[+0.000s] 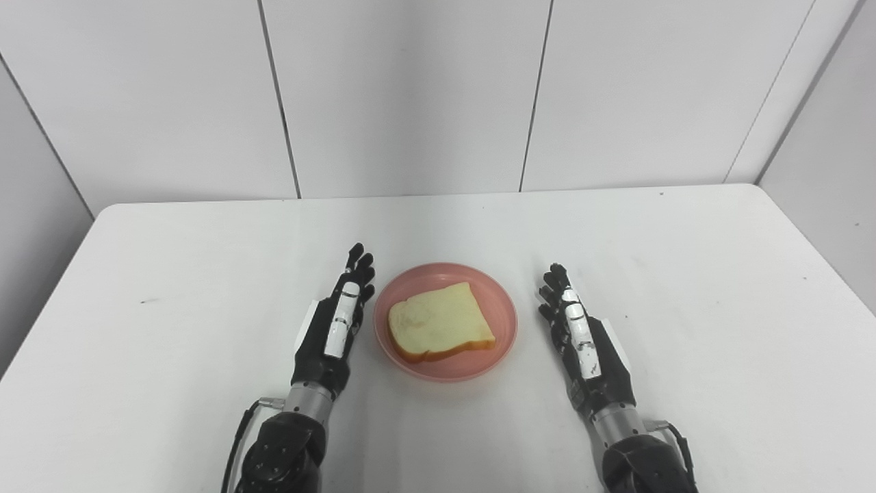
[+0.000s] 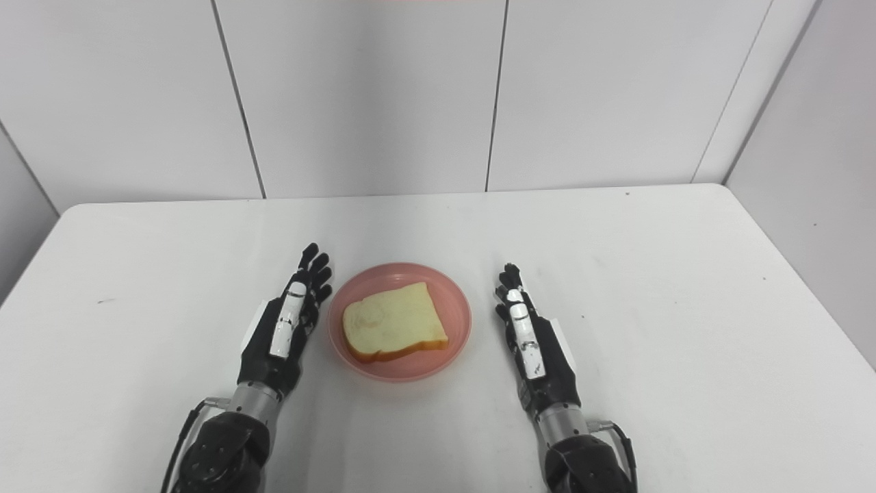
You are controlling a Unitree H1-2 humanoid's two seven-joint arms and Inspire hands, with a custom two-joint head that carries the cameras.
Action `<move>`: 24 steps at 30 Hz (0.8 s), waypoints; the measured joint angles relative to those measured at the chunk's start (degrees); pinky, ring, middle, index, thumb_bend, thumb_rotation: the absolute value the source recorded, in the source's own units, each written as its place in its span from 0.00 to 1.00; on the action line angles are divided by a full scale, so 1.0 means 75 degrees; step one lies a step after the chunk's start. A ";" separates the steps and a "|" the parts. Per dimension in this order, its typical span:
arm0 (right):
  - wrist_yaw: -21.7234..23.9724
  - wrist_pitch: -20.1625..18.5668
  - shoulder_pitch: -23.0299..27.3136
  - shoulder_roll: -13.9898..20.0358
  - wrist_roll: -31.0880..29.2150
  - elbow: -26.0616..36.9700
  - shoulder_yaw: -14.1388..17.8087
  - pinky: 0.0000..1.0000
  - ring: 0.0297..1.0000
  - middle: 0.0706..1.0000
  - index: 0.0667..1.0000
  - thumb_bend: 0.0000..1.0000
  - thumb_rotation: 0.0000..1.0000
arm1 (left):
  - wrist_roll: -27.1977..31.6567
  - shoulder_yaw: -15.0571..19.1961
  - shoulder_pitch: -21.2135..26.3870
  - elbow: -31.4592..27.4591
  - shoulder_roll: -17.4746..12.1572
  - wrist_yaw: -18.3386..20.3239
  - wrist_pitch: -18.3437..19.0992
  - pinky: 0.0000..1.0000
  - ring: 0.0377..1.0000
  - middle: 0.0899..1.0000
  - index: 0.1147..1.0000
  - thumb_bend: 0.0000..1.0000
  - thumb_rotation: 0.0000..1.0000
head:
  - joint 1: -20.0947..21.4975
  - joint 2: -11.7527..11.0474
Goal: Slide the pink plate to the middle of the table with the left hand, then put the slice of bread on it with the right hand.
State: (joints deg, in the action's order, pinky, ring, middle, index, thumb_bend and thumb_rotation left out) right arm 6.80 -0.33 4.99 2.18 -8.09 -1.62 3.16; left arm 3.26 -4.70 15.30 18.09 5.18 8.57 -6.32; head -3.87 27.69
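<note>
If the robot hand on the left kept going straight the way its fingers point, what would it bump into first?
Probably nothing on the table. The left robot hand points away from the robot, passing beside the pink plate with its bread. Bare table lies ahead, then the white wall, as far as depth shows.

a lab booth: bare white table (image 1: 205,274), plain panelled walls (image 1: 410,96).

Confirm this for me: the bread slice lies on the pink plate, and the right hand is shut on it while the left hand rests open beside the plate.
Not quite. The right hand holds nothing; it rests open beside the pink plate, as the left eye view shows. The bread slice does lie on the plate, and the left hand rests open beside it.
</note>
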 measured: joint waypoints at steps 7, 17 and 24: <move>0.0103 0.0028 0.0198 0.0042 -0.0134 -0.0246 0.0000 1.00 1.00 1.00 1.00 0.28 1.00 | -0.0803 -0.0377 0.0145 0.0183 -0.0169 -0.0307 0.0040 0.98 1.00 1.00 1.00 0.41 1.00 | -0.0024 -0.0071; 0.0137 0.0177 0.0215 0.0035 -0.0281 -0.0290 0.0065 1.00 1.00 1.00 1.00 0.30 1.00 | 0.0075 0.0109 0.0180 0.0257 -0.0010 0.0042 -0.0073 1.00 1.00 1.00 1.00 0.46 1.00 | 0.0082 0.0000; 0.0200 0.0187 0.0227 0.0066 -0.0355 -0.0302 0.0069 1.00 1.00 1.00 1.00 0.32 1.00 | 0.0037 0.0104 0.0179 0.0241 0.0024 -0.0096 0.0059 1.00 1.00 1.00 1.00 0.50 1.00 | -0.0105 0.0046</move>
State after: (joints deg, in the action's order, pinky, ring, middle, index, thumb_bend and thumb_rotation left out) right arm 8.31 1.07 6.69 2.68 -10.75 -3.88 3.68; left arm 3.53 -3.93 16.64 19.89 5.36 7.85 -5.88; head -4.65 28.04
